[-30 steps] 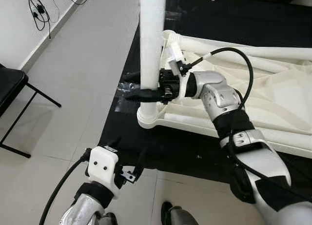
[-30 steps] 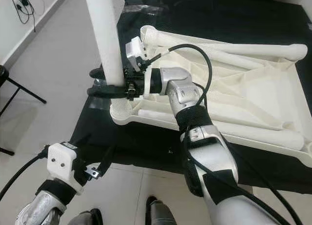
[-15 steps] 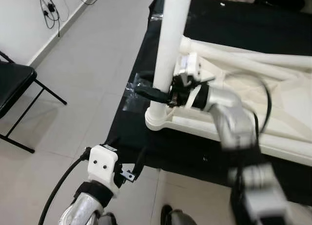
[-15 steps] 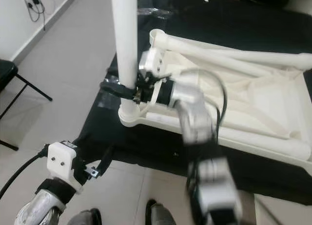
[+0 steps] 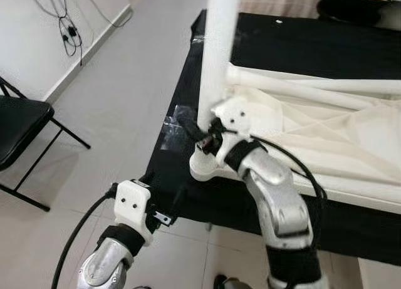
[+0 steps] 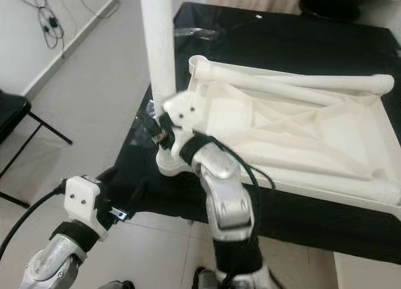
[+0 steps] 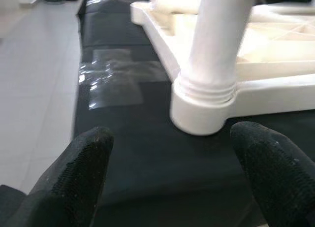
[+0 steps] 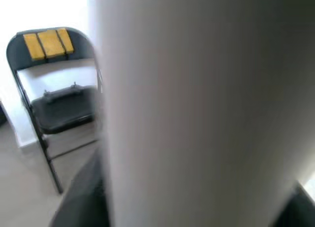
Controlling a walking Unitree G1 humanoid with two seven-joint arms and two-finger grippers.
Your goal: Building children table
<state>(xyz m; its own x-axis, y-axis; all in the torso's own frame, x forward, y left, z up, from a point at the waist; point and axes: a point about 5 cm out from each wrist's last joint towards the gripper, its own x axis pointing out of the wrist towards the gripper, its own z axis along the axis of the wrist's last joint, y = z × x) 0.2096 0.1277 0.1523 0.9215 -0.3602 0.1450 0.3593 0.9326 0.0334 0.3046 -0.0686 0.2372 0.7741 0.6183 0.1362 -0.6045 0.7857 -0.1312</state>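
Note:
A white plastic table top lies upside down on a black mat. One white table leg stands upright in its near-left corner socket. My right gripper is shut on that leg just above the socket, and the leg looms close between its fingers. My left gripper hangs low at the mat's near edge, open and holding nothing. It faces the socket from a short way off. More white legs lie across the upturned top.
A black folding chair stands on the grey tile floor to the left. Cables hang at the wall. A dark object sits at the mat's far right.
My right arm has swung its elbow down and toward me, with the gripper still around the leg's base. The camera has shifted. My left gripper has kept its place.

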